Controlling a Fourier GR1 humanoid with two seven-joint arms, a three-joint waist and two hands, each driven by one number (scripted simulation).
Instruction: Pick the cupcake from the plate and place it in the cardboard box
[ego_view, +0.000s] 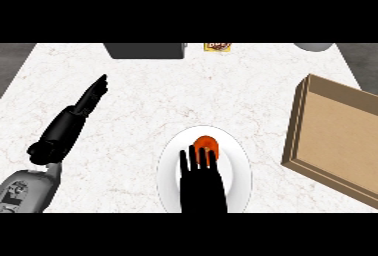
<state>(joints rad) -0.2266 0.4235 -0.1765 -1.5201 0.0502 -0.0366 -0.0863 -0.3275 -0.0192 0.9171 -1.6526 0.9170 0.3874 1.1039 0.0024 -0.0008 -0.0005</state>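
An orange-red cupcake (207, 143) sits on a white plate (235, 170) near the counter's front, just right of centre. My right hand (201, 182) lies over the plate with its fingers straight, their tips reaching the cupcake's near side and partly covering it. The cardboard box (336, 132) lies open at the right edge, a hand's width right of the plate. My left hand (92, 95) rests open at the left, fingers pointing away from me, far from the plate.
A dark grey appliance (144, 50) stands at the counter's back edge. A small yellow packet (218, 47) lies beside it, and a grey round object (315, 46) sits at the back right. Marble counter (184, 95) spreads between them.
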